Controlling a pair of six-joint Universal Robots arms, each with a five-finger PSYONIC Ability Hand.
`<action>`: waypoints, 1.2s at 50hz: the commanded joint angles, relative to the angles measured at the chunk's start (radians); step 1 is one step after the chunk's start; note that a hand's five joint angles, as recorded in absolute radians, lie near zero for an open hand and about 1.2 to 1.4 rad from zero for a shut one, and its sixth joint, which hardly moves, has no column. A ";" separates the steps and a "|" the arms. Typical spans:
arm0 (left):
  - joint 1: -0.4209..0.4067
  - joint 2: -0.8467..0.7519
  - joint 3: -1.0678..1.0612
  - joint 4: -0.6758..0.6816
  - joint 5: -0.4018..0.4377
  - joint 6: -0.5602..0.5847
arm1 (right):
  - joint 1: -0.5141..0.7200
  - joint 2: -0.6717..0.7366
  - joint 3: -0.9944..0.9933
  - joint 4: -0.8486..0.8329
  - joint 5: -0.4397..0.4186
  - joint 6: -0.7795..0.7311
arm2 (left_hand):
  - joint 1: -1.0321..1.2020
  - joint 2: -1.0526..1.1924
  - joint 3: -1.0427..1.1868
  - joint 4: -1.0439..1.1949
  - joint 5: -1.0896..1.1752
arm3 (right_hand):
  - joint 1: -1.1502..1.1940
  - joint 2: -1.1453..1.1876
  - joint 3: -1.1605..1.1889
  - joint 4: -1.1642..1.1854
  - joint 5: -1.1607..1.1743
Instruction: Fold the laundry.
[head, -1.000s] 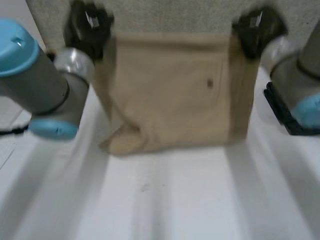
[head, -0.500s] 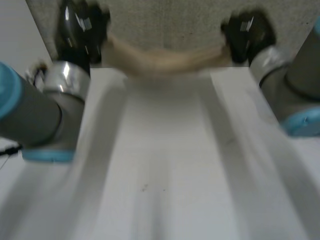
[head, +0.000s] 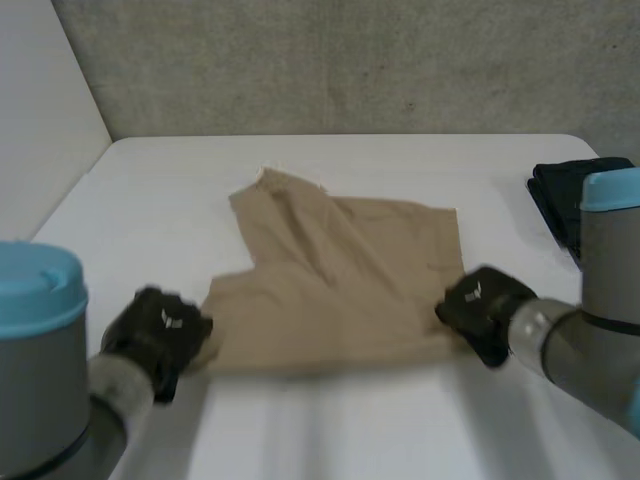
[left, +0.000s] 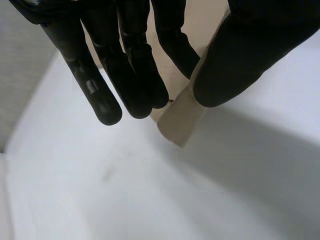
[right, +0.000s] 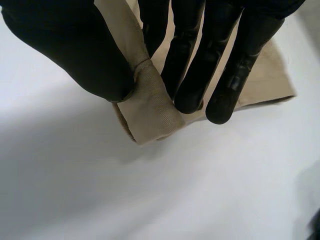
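Observation:
Tan shorts (head: 340, 285) lie spread on the white table (head: 400, 170), a frayed leg end toward the far side. My left hand (head: 155, 335) is at the near left corner of the shorts, and thumb and fingers (left: 135, 75) pinch that corner (left: 180, 120). At the near right corner my right hand (head: 480, 308) is in the same stance, its thumb and fingers (right: 192, 75) pressing a folded bit of the tan cloth (right: 150, 107) between them. Both corners are just above the table top.
A dark folded garment (head: 560, 200) lies at the table's right edge, beside my right arm. A grey wall (head: 350, 60) rises behind the far edge. Bare white table stretches in front of the shorts.
Both hands swung the shorts from hanging high in front of the camera down onto the table. The cloth now lies spread, and the hands have come to its near corners.

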 joint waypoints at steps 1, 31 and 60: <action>-0.119 0.051 -0.064 -0.128 0.054 -0.028 | -0.002 -0.141 0.170 0.162 -0.005 -0.173 | 0.252 0.196 0.201 0.195 0.229 | 0.399 0.205 0.198 0.206 0.192; 0.178 -0.501 0.500 0.358 0.502 -0.009 | 0.014 -0.137 0.310 -0.049 -0.032 -0.137 | -0.634 -0.690 -0.685 -0.692 -0.657 | 0.399 0.205 0.198 0.206 0.192; 0.206 -0.609 0.453 0.375 0.240 0.004 | 0.006 -0.134 0.335 -0.117 -0.024 -0.113 | 0.252 0.196 0.201 0.195 0.229 | 0.399 0.205 0.198 0.206 0.192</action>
